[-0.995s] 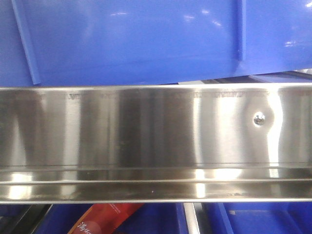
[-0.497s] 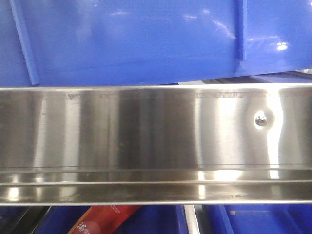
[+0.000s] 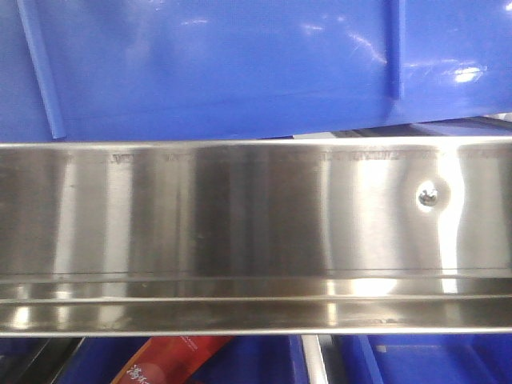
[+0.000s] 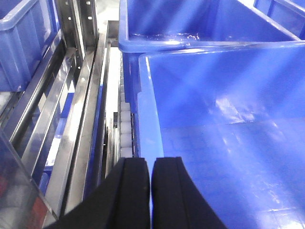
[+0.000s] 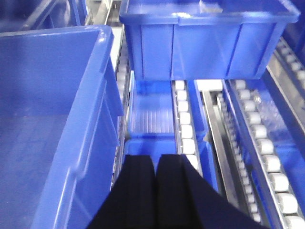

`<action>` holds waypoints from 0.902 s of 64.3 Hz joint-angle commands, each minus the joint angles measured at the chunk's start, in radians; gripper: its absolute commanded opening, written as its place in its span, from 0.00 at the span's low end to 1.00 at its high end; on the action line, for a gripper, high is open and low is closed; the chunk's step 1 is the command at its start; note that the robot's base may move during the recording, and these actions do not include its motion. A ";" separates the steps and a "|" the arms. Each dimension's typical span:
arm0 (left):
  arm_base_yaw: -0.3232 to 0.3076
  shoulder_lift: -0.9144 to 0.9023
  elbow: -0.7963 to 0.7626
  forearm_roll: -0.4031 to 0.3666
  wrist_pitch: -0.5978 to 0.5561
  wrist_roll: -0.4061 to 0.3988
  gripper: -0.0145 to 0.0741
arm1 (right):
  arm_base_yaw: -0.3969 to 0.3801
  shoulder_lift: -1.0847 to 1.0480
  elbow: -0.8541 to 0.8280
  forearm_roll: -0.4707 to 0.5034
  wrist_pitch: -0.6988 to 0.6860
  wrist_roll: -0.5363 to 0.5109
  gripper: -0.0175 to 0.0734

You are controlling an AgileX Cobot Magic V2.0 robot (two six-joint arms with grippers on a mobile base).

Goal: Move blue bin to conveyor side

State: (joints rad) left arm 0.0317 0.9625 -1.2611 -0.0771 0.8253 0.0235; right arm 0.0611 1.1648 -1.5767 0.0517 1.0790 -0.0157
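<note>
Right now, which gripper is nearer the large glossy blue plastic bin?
Left. The left gripper sits at the blue bin's rim; the right gripper hangs apart, beside its other wall.

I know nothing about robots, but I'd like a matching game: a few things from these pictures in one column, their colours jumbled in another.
Things
1. bin
2. rail
3. packet
4. rollers

Colours
A. white
B. red
C. blue
D. shiny silver

Pairs: 1-C, 2-D, 3-B, 4-A
</note>
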 commanded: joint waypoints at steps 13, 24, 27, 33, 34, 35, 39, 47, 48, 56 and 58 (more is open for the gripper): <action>-0.004 0.000 -0.007 -0.015 -0.007 0.000 0.18 | 0.080 0.152 -0.138 -0.080 0.084 0.040 0.12; -0.004 0.002 -0.007 -0.015 0.000 0.000 0.18 | 0.151 0.245 -0.249 -0.108 0.142 0.052 0.12; -0.004 0.002 -0.007 -0.015 0.000 -0.002 0.18 | 0.159 0.265 -0.287 -0.108 0.142 0.052 0.12; -0.004 0.003 -0.007 -0.018 0.013 -0.006 0.18 | 0.161 0.305 -0.334 -0.108 0.142 0.052 0.12; -0.004 0.003 -0.007 -0.020 0.019 -0.006 0.18 | 0.161 0.310 -0.338 -0.108 0.142 0.052 0.12; -0.004 0.003 -0.007 -0.020 0.023 -0.006 0.18 | 0.161 0.313 -0.342 -0.108 0.142 0.052 0.12; -0.004 0.003 -0.007 -0.020 0.031 -0.006 0.18 | 0.161 0.324 -0.345 -0.108 0.142 0.052 0.12; -0.004 0.003 -0.007 -0.022 0.031 -0.006 0.18 | 0.161 0.336 -0.345 -0.108 0.142 0.052 0.26; -0.004 0.003 -0.007 -0.024 0.031 -0.006 0.18 | 0.161 0.337 -0.345 -0.108 0.142 0.052 0.31; -0.004 0.003 -0.007 -0.024 0.031 -0.006 0.18 | 0.161 0.342 -0.345 -0.079 0.142 0.052 0.57; -0.004 0.003 -0.007 -0.024 0.031 -0.006 0.18 | 0.161 0.345 -0.345 -0.064 0.142 0.052 0.61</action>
State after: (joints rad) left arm 0.0317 0.9640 -1.2611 -0.0899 0.8605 0.0235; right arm 0.2225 1.5065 -1.9112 -0.0289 1.2343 0.0353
